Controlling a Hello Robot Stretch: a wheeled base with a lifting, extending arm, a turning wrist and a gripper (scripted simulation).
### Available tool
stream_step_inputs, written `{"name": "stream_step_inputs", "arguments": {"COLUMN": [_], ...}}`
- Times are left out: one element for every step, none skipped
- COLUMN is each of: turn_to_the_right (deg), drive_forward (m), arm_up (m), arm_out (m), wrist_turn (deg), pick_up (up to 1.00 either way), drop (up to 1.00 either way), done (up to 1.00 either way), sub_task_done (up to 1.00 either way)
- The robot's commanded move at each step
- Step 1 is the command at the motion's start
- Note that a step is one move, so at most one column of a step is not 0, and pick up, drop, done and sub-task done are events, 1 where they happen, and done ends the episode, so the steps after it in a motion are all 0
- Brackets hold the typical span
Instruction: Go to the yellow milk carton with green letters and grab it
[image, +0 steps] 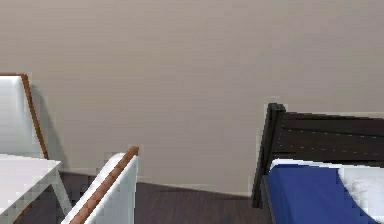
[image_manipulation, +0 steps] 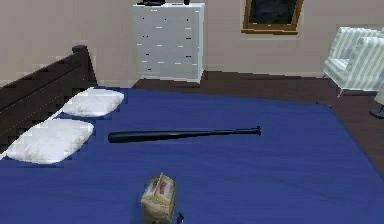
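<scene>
Fingers sit beside a yellowish carton on the blue bed, dresser beyond

Base facing wall, flank toward bed

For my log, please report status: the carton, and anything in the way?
Yellowish carton stands on blue bed, at arm side view's bottom. Black bat lies farther out, apart from it. Pillows at the left.

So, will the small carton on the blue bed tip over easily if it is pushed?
Probably yes: the carton stands upright on the blue bedcover, so a nudge may topple it. Its boxy shape should not roll.
</scene>
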Motion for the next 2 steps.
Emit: {"name": "stream_step_inputs", "arguments": {"turn_to_the_right": [0.0,0.0], "drive_forward": [0.0,0.0], "arm_up": [0.1,0.0], "arm_out": [0.0,0.0], "wrist_turn": [0.0,0.0], "pick_up": [0.0,0.0], "drop": [0.0,0.0], "done": [0.0,1.0], "sub_task_done": [0.0,0.0]}}
